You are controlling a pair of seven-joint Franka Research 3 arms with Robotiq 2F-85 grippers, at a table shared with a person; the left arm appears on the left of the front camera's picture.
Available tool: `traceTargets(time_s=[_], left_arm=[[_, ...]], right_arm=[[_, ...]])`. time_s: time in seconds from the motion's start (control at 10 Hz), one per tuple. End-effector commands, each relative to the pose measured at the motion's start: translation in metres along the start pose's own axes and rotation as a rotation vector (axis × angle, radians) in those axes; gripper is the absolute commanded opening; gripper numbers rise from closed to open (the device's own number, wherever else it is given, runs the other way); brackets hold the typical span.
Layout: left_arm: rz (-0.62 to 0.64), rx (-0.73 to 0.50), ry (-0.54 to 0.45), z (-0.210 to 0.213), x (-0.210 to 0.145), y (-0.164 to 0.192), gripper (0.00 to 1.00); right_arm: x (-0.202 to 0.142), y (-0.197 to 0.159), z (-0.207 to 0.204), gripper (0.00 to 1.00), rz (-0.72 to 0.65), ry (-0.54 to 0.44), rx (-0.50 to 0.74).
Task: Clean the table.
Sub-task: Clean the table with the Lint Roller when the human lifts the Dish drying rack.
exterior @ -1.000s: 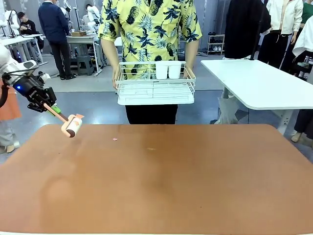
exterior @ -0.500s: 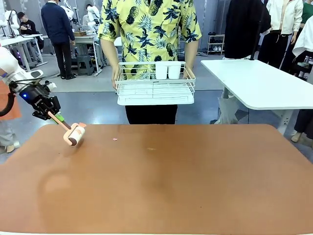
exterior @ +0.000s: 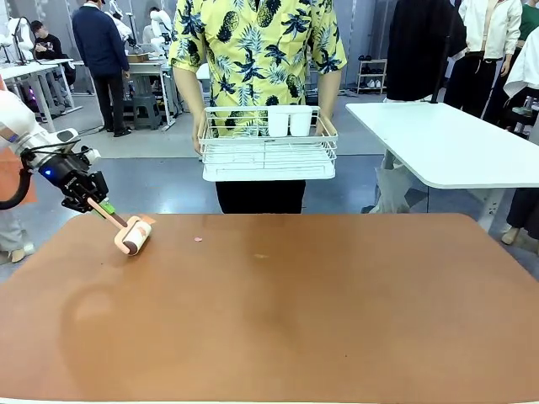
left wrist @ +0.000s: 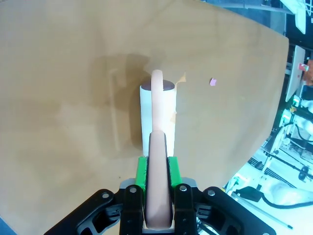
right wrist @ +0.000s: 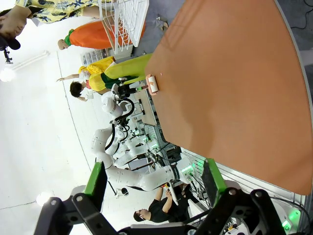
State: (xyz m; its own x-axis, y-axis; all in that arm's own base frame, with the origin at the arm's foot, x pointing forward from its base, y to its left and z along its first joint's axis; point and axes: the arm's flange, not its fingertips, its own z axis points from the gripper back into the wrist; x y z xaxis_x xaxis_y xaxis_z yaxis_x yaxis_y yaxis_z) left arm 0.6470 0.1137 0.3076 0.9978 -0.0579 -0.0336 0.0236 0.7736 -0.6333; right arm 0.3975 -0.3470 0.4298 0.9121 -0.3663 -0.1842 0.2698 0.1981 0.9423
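Left pincer point(exterior: 91, 202) grips lint roller point(exterior: 133, 236), handle slanting down toward table point(exterior: 337, 311).

The table point(exterior: 320, 320) has a smooth, matt reddish-brown top. The lint roller point(exterior: 133, 236) pairs a white paper roll with a smooth, slightly glossy peach plastic handle. The basket point(exterior: 268, 156) is white-coated metal wire.

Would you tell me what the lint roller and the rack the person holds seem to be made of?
The lint roller: likely a smooth pink plastic handle and a white sticky-paper roll, a loose sheet corner curling off it. The rack: probably white-coated metal wire, judging by its thin open grid.
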Motion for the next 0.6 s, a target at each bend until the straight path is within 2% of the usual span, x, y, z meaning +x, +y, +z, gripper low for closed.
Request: traceTargets(time_s=[0.0,0.1,0.2,0.5], left_arm=[[-0.016,-0.042,-0.027,-0.011,0.002,0.005,0.19],[0.011,-0.081,-0.052,-0.019,-0.001,-0.001,0.19],[0.024,-0.07,-0.088,-0.032,-0.007,-0.011,0.19],[0.046,-0.104,-0.057,-0.064,-0.011,-0.039,0.19]], right_arm=[[-0.001,0.003,0.001,1.0,0.006,-0.002,-0.002],[-0.001,0.003,0.001,1.0,0.006,-0.002,-0.002],[-0.001,0.003,0.001,1.0,0.006,-0.002,-0.002],[-0.001,0.003,0.001,1.0,0.006,-0.002,-0.002]])
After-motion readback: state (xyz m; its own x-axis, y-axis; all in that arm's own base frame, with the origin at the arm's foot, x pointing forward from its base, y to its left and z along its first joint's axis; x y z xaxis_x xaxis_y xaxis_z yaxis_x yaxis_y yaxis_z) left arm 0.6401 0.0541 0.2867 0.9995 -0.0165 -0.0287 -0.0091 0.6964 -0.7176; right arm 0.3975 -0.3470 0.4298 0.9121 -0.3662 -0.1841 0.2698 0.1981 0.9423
